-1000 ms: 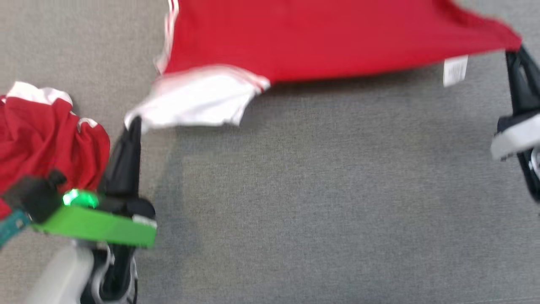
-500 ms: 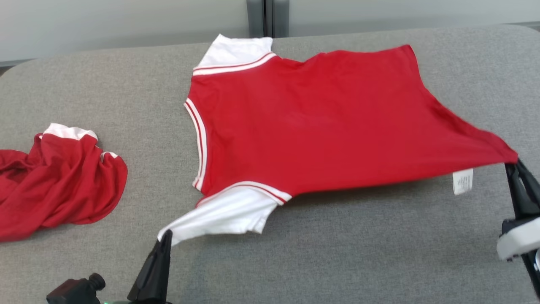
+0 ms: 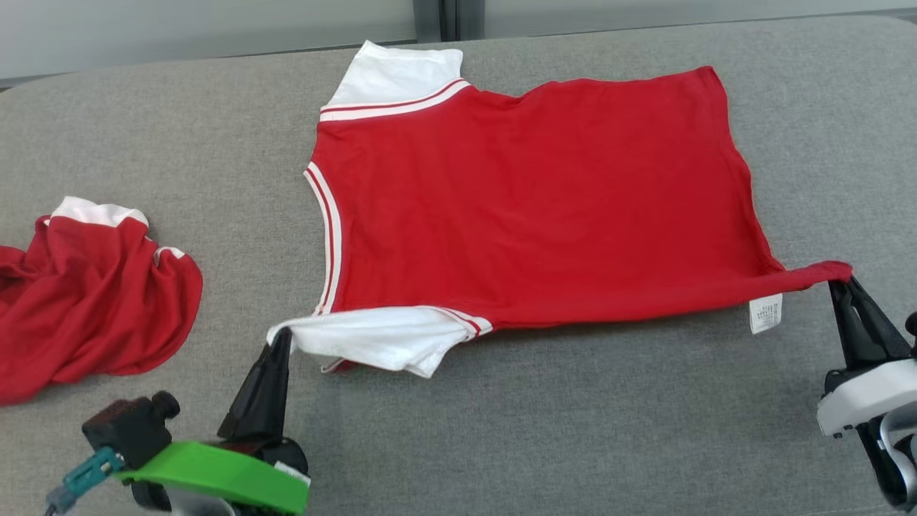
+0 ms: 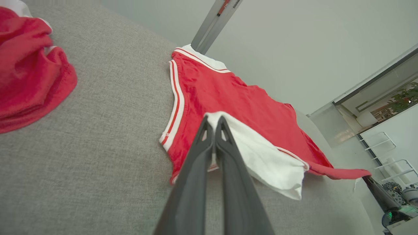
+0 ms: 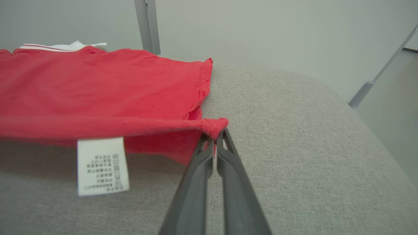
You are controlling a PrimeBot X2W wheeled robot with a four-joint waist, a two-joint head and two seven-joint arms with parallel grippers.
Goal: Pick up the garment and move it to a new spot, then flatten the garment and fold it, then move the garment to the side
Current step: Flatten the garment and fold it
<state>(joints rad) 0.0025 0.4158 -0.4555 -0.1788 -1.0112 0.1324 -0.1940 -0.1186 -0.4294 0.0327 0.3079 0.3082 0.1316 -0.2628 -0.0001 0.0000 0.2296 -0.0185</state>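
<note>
A red garment (image 3: 530,201) with white sleeves lies spread across the grey table (image 3: 573,430). Its near edge is lifted and stretched between both grippers. My left gripper (image 3: 281,338) is shut on the near white sleeve (image 3: 372,338); the left wrist view shows that gripper (image 4: 214,121) pinching the sleeve (image 4: 261,156). At the right, my right gripper (image 3: 838,281) is shut on the red hem corner, and in the right wrist view this gripper (image 5: 214,134) grips the garment (image 5: 98,85) at that corner. A white care label (image 3: 765,314) hangs from the hem.
A second red and white garment (image 3: 86,294) lies crumpled at the table's left, also seen as a crumpled red heap (image 4: 29,68) in the left wrist view. A grey post (image 3: 448,18) stands behind the table against the pale wall.
The camera tilted, bringing the table's far edge into view. Both grippers have lowered the garment, so it lies flatter on the table, with the sleeve and hem corner still held.
</note>
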